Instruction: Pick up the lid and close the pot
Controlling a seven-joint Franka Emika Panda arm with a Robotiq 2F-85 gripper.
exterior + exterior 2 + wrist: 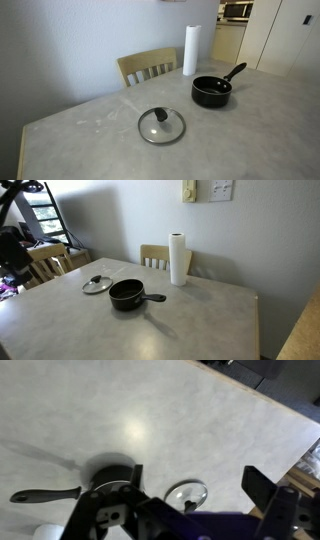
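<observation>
The lid (161, 125) is a round clear glass disc with a metal rim and a black knob. It lies flat on the grey table, apart from the pot. The pot (211, 91) is a small black saucepan with a long black handle, open on top. Both show in both exterior views, with the lid (96, 284) beside the pot (126, 295). In the wrist view the gripper (196, 485) hangs high above the table, fingers spread wide and empty. The lid (187, 494) shows between the fingers, the pot (108, 474) to its left. Part of the arm shows at the left edge of the second exterior view.
A tall white paper towel roll (190, 50) stands upright behind the pot near the table's far edge. A wooden chair (148, 67) is pushed in at that side. The table edge (262, 398) runs diagonally in the wrist view. A wall lies behind the table (120, 220).
</observation>
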